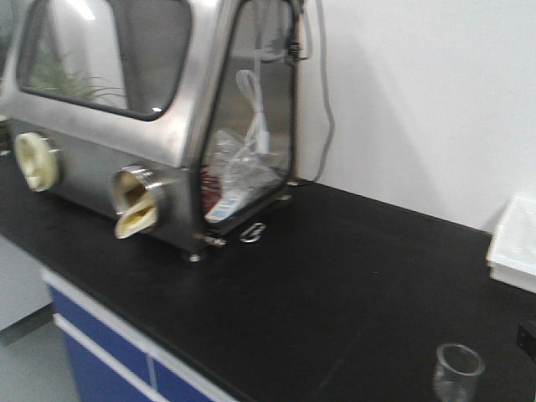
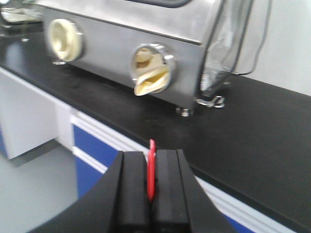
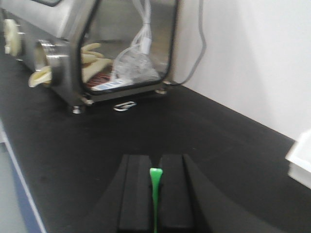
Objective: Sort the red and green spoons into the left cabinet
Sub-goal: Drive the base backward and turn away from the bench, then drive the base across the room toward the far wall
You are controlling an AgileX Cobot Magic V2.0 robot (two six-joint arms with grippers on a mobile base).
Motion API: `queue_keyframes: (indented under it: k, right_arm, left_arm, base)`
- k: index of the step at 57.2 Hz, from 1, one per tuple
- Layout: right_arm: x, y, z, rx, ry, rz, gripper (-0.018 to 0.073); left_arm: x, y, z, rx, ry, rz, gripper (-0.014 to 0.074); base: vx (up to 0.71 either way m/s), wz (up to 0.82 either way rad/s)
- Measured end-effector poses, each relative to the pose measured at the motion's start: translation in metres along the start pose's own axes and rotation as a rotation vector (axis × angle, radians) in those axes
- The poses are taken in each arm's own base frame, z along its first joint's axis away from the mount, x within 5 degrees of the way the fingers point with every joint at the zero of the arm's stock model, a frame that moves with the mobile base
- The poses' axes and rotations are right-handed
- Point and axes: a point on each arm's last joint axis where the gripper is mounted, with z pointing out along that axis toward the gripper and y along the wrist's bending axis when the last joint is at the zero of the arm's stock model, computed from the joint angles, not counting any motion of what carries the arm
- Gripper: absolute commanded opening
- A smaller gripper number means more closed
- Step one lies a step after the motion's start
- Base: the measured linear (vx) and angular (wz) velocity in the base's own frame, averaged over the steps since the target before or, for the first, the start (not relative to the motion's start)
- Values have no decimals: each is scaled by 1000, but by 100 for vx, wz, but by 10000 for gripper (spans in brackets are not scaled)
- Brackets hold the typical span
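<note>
In the left wrist view my left gripper (image 2: 151,155) is shut on the red spoon (image 2: 151,170), which stands edge-on between the black pads with its tip poking out above them. It is held up higher than the black counter (image 2: 252,145). In the right wrist view my right gripper (image 3: 155,160) is shut on the green spoon (image 3: 155,194), its thin handle running down between the pads, above the black counter top (image 3: 204,131). The light grey cabinet is in view. Only the right gripper shows in the front view.
A stainless steel glove box (image 1: 126,126) with cream glove ports (image 1: 134,201) stands at the counter's back left. It also shows in the left wrist view (image 2: 146,43) and the right wrist view (image 3: 97,43). A glass beaker (image 1: 457,371) and white tray (image 1: 515,247) sit right. Blue drawer fronts (image 1: 92,360) lie below.
</note>
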Motion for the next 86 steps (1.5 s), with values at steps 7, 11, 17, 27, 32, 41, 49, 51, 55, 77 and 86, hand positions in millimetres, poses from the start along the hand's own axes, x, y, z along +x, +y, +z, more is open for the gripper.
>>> queue_keyframes:
  k: [7,11,17,27,32,41,49,51,55,77,86]
  right_arm:
    - [0,0,0,0,0,0,-5]
    - [0,0,0,0,0,0,-5]
    - [0,0,0,0,0,0,-5]
    - [0,0,0,0,0,0,-5]
    - [0,0,0,0,0,0,-5]
    - [0,0,0,0,0,0,-5]
    - [0,0,0,0,0,0,-5]
    - [0,0,0,0,0,0,-5]
    - [0,0,0,0,0,0,-5]
    - [0,0,0,0,0,0,-5]
    - [0,0,0,0,0,0,-5]
  left_arm:
    - [0,0,0,0,0,0,2]
    - [0,0,0,0,0,0,2]
    - [0,0,0,0,0,0,2]
    - [0,0,0,0,0,0,2]
    - [0,0,0,0,0,0,2]
    - [0,0,0,0,0,0,2]
    - [0,0,0,0,0,0,2]
    - [0,0,0,0,0,0,2]
    - [0,0,0,0,0,0,2]
    - [0,0,0,0,0,0,2]
    - [0,0,0,0,0,0,2]
  base:
    - [-4,55]
    - [-3,58]
    - [-2,60]
    - [-1,54]
    - [0,46]
    - [1,42]
    - [2,41]
    - [2,41]
    - [3,41]
    - [4,39]
    - [8,32]
